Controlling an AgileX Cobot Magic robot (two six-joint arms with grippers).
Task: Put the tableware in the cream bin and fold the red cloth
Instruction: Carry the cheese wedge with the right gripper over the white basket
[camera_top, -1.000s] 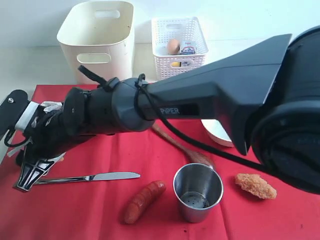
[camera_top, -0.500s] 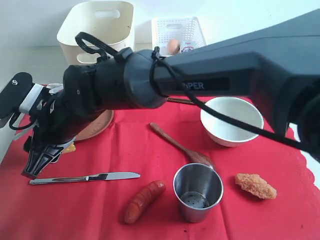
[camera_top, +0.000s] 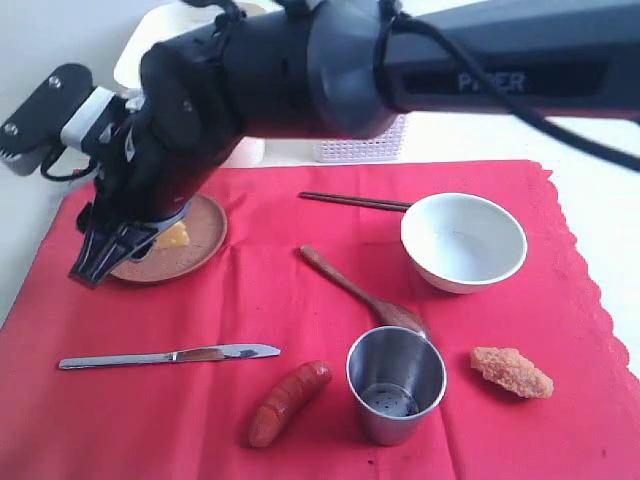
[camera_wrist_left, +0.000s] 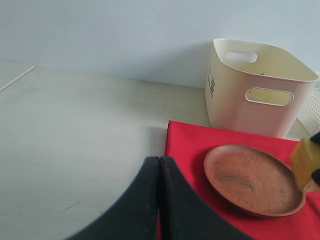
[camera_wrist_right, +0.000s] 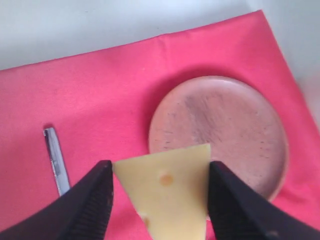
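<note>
Exterior, surface: a pale tabletop with the red cloth spread flat over it, scalloped edge to the right.
Exterior, right gripper: reaching across to the left side, just above the round brown plate, with a cheese wedge between its fingers.
Exterior, tableware on the cloth: dark chopsticks beside the white bowl; brown wooden spoon angled toward the steel cup; steel table knife near the front left.
Exterior, food: a sausage just left of the cup, a fried piece to its right.
Left wrist, left gripper: over bare table, jaws pressed together, holding nothing.
Left wrist, cream bin: upright behind the cloth's corner, just beyond the plate.
Right wrist, jaws: partly apart, clamped on both sides of the cheese, above the plate's edge; the knife lies off to one side.
</note>
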